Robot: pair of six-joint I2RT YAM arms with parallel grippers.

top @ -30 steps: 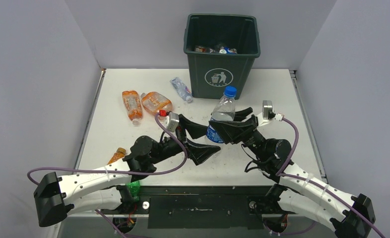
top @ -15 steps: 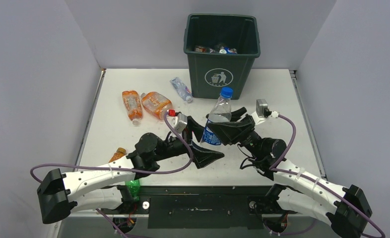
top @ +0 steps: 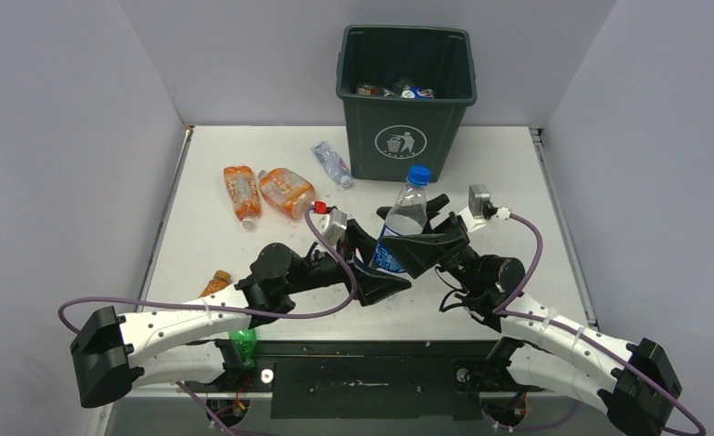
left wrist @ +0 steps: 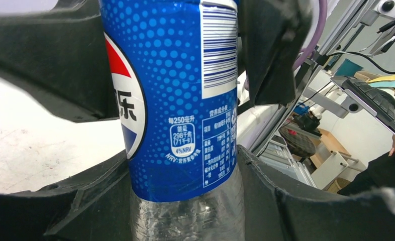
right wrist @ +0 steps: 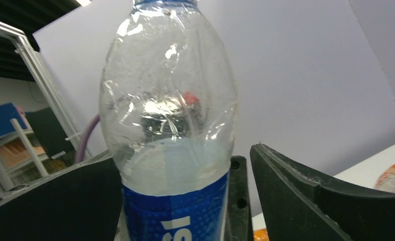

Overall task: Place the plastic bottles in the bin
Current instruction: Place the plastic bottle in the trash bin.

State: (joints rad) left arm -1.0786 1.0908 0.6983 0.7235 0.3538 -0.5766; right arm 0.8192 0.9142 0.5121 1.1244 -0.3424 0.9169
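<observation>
Closed in since a second ago: left gripper (top: 385, 265), apparently pinching blue-labelled Pepsi bottle (top: 408, 204) low down. Right gripper (top: 411, 223) spread, one-side gap. Bottle upright, clear-bodied, before bin (top: 408, 136); orange bottles (top: 286, 189) left.

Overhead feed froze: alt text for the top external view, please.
The left gripper and right gripper meet around a near-upright blue-capped bottle at mid-table, in front of the part-filled green bin. Two orange bottles and a clear one lie on the table further left.
</observation>
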